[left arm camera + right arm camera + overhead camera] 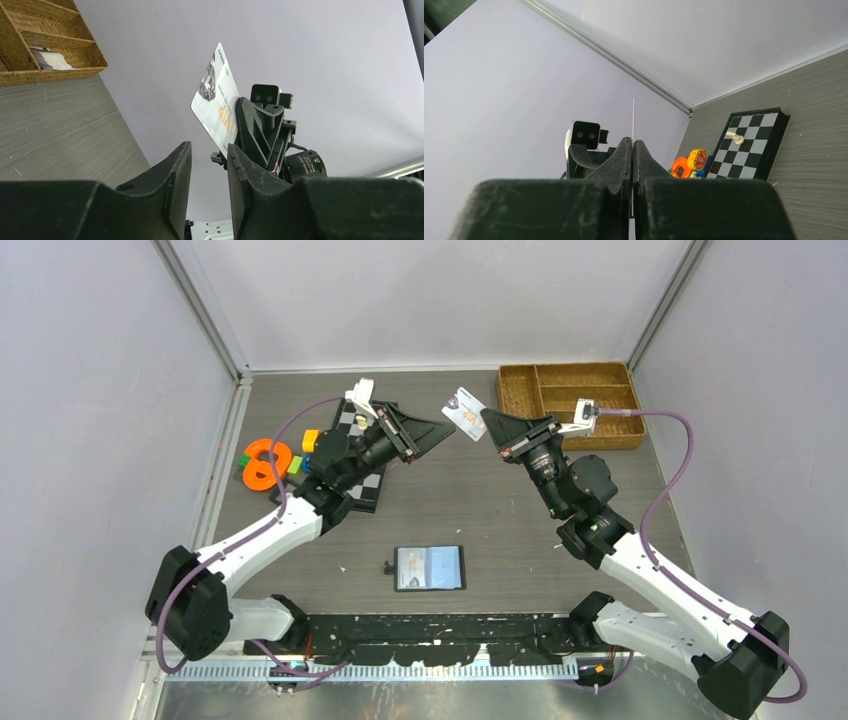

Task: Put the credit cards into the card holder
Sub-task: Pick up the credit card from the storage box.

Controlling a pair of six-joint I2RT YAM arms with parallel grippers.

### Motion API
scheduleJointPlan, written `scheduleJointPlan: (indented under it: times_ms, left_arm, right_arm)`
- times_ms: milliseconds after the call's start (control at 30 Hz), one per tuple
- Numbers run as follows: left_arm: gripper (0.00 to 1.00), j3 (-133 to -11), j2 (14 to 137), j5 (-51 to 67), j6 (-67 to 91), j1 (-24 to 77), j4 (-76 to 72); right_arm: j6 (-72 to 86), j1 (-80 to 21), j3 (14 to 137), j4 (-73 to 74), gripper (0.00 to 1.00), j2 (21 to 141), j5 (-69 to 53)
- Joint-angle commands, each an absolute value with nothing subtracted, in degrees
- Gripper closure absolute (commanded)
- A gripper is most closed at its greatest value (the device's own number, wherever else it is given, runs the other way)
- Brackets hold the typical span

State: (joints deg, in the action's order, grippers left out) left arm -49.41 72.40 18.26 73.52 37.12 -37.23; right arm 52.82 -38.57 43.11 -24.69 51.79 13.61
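The right gripper [486, 419] has its fingers pressed together on a white credit card [465, 413]. It pinches the card by one end, so most of it sticks out beyond the fingertips, raised above the table [480, 510]. From the right wrist camera the card [633, 112] shows only edge-on, a thin pale line rising from the seam between the two closed fingers [621, 160].

The left gripper [449, 429] points at it from the opposite side, nearly tip to tip. Its jaws stand partly apart with nothing between them (the gap shows plainly in its own wrist view). The card [214, 102] hangs tilted just ahead of its fingertips [182, 152], one lower corner close beside the right-hand finger. Whether that corner touches the finger cannot be told.

The card holder [430, 567] lies open flat on the table, bluish inner pockets up. It is well behind both grippers, toward the arm bases and roughly between the two arms.

Behind the right gripper sits a brown woven tray [565, 366]. The left wrist view shows whitish cards [47, 57] lying in one of its compartments. Under the left arm lies a chessboard [751, 145] with a white chess piece [735, 136] on it, and an orange toy [265, 462] is just beside the board.
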Motion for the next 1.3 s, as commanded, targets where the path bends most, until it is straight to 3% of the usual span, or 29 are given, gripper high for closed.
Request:
scheduleJointPlan:
  times_ms: [0,333,433,600,700,733,833,900,1067,1267]
  left_arm:
    - [0.66,-52.3,73.4,18.6,74.1,37.4,-41.1]
    - [0.67,-54.2,76.3,18.8,76.0,37.6,-44.1]
    - [0.76,-54.6,76.8,18.9,76.2,37.6,-44.4]
    - [0.99,-53.6,76.5,18.1,76.5,37.7,-45.2]
    - [1.0,-52.2,75.8,17.5,76.1,37.7,-45.3]
    - [1.0,-51.8,75.6,17.7,75.8,37.6,-44.9]
    - [1.0,-51.1,75.0,19.6,74.5,37.6,-42.6]
    - [1.0,-50.5,74.8,21.8,73.9,37.5,-41.0]
    - [1.0,-50.5,75.6,32.7,71.5,35.4,-37.5]
    - [1.0,-51.0,75.6,47.1,63.0,33.4,-27.6]
  right_arm:
    - [53.3,-38.9,43.4,-27.3,1.0,52.1,13.0]
    - [53.5,-39.0,42.8,-28.1,1.0,52.9,11.9]
    - [53.8,-39.0,42.4,-28.1,0.99,53.1,11.5]
    - [52.9,-39.0,42.0,-25.9,0.99,52.4,12.5]
    - [51.4,-39.1,42.3,-21.2,0.85,50.7,14.2]
    - [50.9,-39.0,42.4,-19.1,0.7,49.9,14.9]
    - [47.4,-38.9,44.4,-10.4,0.4,48.1,17.7]
    - [43.7,-38.6,47.0,-4.1,0.29,48.1,17.2]
    - [37.6,-33.6,53.6,9.0,0.24,50.8,3.7]
    - [39.9,-20.5,54.6,10.1,0.24,54.2,-28.2]
